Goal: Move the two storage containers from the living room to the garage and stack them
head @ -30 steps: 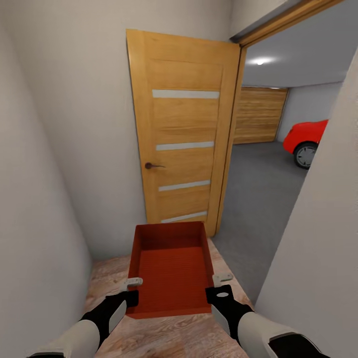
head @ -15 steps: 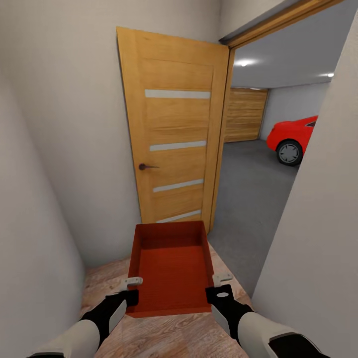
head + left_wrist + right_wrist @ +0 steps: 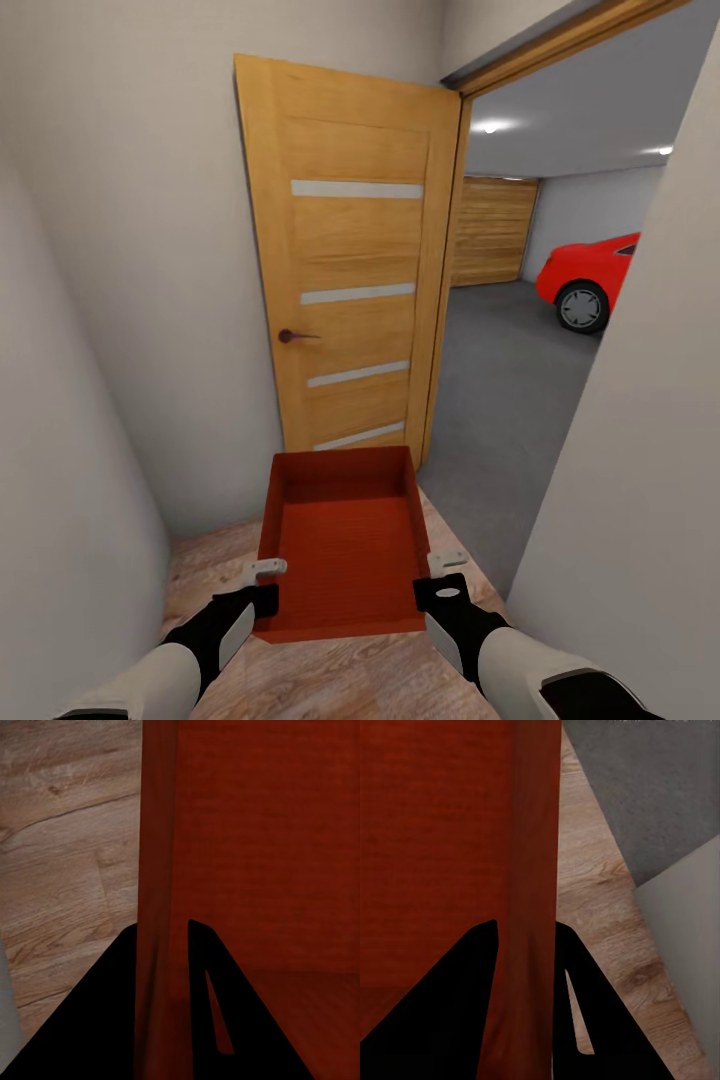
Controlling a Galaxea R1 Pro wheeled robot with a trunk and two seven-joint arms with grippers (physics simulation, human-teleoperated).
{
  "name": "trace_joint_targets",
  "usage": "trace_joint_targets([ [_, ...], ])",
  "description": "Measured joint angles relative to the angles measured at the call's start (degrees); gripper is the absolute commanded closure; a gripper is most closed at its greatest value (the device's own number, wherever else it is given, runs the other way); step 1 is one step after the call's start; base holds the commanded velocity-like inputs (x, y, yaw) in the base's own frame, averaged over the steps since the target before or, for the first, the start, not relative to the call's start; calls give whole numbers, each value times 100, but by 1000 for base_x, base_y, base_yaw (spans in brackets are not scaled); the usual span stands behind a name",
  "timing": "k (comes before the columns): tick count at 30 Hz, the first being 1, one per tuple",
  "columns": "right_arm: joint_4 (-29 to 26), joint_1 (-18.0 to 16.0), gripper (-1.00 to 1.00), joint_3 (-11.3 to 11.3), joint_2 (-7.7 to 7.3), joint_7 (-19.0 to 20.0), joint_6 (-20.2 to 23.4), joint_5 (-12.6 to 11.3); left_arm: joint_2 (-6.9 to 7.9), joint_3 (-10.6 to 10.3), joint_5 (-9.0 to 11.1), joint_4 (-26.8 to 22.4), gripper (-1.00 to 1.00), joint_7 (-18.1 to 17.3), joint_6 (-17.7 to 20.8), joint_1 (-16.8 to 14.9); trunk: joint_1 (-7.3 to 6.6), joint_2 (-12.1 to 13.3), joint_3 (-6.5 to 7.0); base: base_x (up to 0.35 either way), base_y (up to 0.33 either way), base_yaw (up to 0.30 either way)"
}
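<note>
I hold one red-orange storage container [image 3: 345, 545] level in front of me, over the light wood-plank floor of a narrow hallway. My left gripper [image 3: 263, 572] is shut on its left wall near the front corner. My right gripper [image 3: 447, 562] is shut on its right wall. In the left wrist view the gripper [image 3: 161, 926] has its dark fingers on either side of the container's wall [image 3: 157, 832]. The right wrist view shows that gripper [image 3: 526, 924] clamped the same way on the other wall [image 3: 536, 832]. Through the doorway ahead on the right lies the garage with its dark grey floor [image 3: 510, 390].
An orange-wood door [image 3: 350, 260] stands open against the wall straight ahead, just beyond the container. A pale wall [image 3: 640, 480] closes in on my right, another on my left. A red car [image 3: 590, 275] is parked deep in the garage, by a wooden garage door [image 3: 495, 230].
The whole view shifted, so the door and car now sit further left, meaning the camera turned right. The container and both grippers keep the same hold.
</note>
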Motion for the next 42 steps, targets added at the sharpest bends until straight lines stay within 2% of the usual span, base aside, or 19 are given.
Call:
trace_joint_targets([
  [22,-1,0,100,4,0,-2,-6,3,0,14,-8,10,100,-9,-18,0,-1,0,0,271,-29,0],
  [42,-4,2,100,14,-1,-4,-9,6,-1,43,-30,33,100,-25,-49,-2,0,0,0,140,21,-218],
])
